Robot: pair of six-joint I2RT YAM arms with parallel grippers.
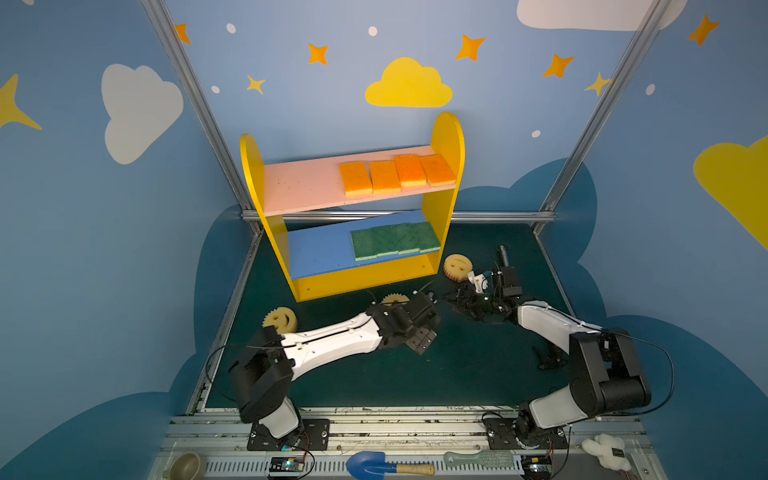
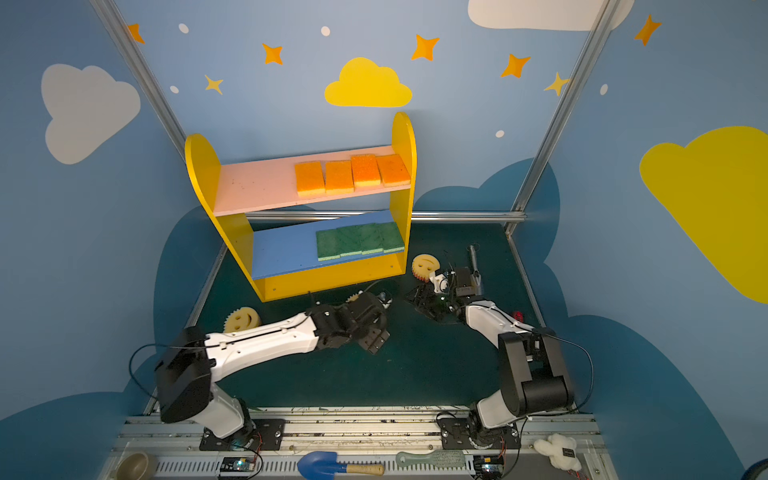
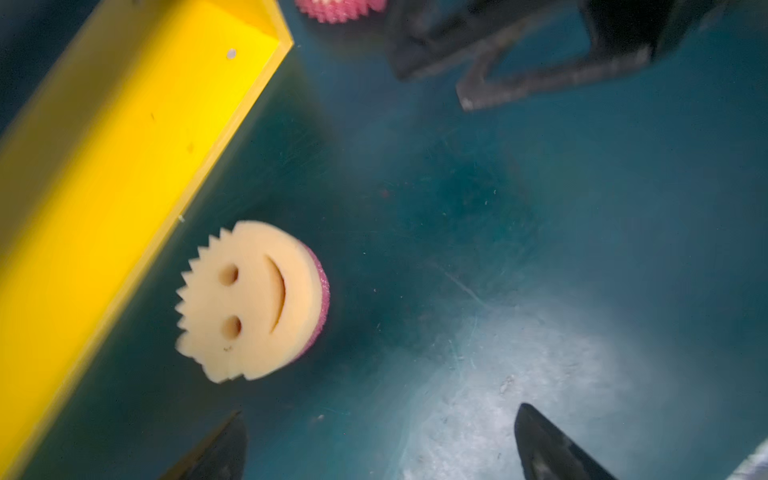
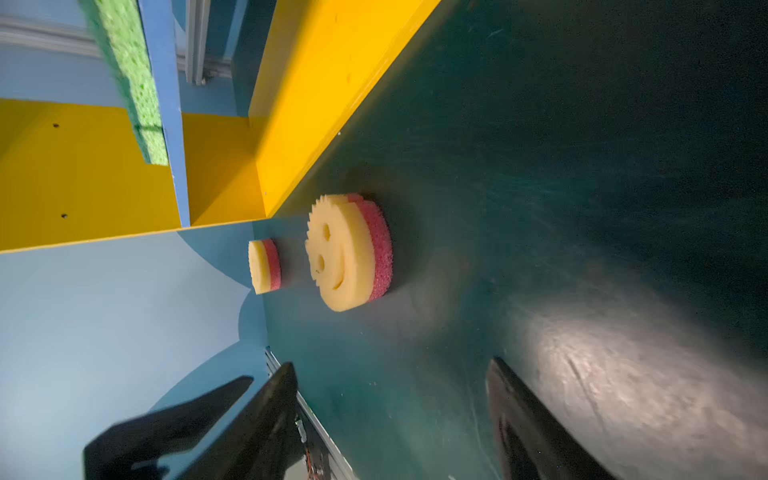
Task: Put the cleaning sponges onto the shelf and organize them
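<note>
Green mat (image 1: 457, 374): smiley sponge (image 3: 253, 301) lies flat just beside shelf (image 3: 124, 145) base, ahead of left gripper (image 3: 380, 411), offset toward one finger. Jaws spread, empty. Right gripper (image 4: 392, 363) also spread, empty, farther off.

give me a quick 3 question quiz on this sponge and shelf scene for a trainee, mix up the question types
1. True or false: all four orange sponges lie on the pink board.
2. How many round smiley sponges lie on the table, off the shelf? A) one B) three C) none
3. Fill the gap: the green sponges sit in a row on the ___ board.

Key:
1. True
2. B
3. blue: they are on the blue board
</note>
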